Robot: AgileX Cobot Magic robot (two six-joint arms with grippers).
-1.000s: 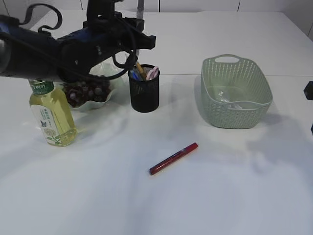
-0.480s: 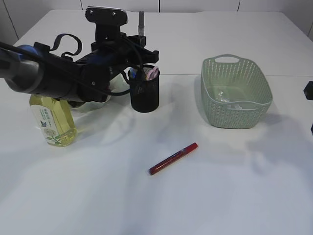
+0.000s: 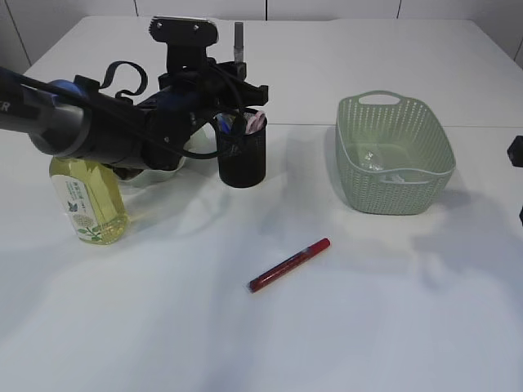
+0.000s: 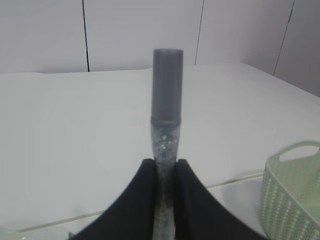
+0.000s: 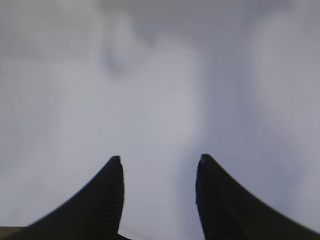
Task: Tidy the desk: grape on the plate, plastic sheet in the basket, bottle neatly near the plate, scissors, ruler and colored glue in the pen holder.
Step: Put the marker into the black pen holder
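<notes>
My left gripper point(image 3: 234, 80) point(image 4: 165, 164) is shut on a grey glitter glue tube point(image 3: 238, 39) point(image 4: 167, 85). It holds the tube upright just above the black mesh pen holder point(image 3: 243, 159), which has several items in it. A red glue pen point(image 3: 290, 265) lies on the table in front. The yellow bottle point(image 3: 86, 196) stands at the left. My left arm hides most of the plate with the grapes. The green basket point(image 3: 392, 189) point(image 4: 295, 200) holds a clear plastic sheet point(image 3: 380, 162). My right gripper point(image 5: 159, 165) is open and empty over bare table.
The basket stands at the right. A small dark part of my right arm point(image 3: 516, 150) shows at the right edge of the exterior view. A seam between table tops point(image 3: 302, 125) runs behind the pen holder.
My left arm has moved lower, and now covers the plate. The grey tube has come down a little over the pen holder. Everything else stays still.
</notes>
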